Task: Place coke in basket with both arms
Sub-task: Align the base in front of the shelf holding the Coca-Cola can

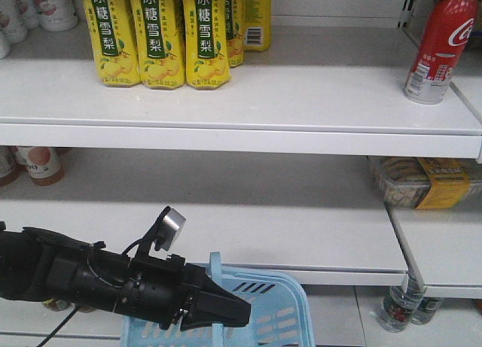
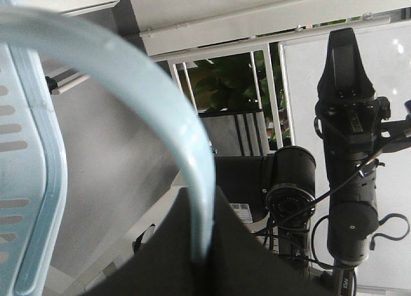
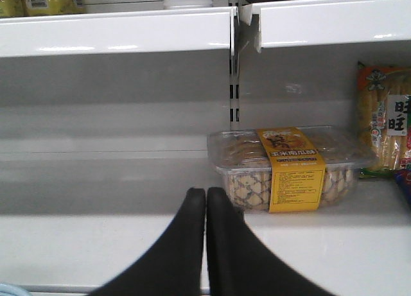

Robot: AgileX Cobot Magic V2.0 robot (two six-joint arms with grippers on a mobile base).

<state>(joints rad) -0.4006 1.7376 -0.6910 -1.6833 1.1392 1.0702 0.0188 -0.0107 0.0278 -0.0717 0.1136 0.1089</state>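
Left arm (image 1: 68, 275) stretched level from the left, left gripper (image 1: 226, 311) clamped on basket handle (image 1: 216, 268), right gripper (image 3: 205, 196) empty, 2 fingers pressed together

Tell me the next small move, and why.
Probably lift the right fingers and open them: they are shut, facing the snack box, while the coke stands on the upper shelf. The left fingers hold the basket handle.

Shelves behind, basket in front and below.
The coke (image 1: 439, 50) stands on the upper shelf (image 1: 301, 98) at its right end, well apart from the drink packs (image 1: 158, 38) at the left. A snack box (image 1: 422, 183) lies on the next shelf down, at the right. The basket (image 1: 282, 321) sits lowest and nearest, with the left gripper (image 1: 239, 312) at its handle (image 1: 216, 272).
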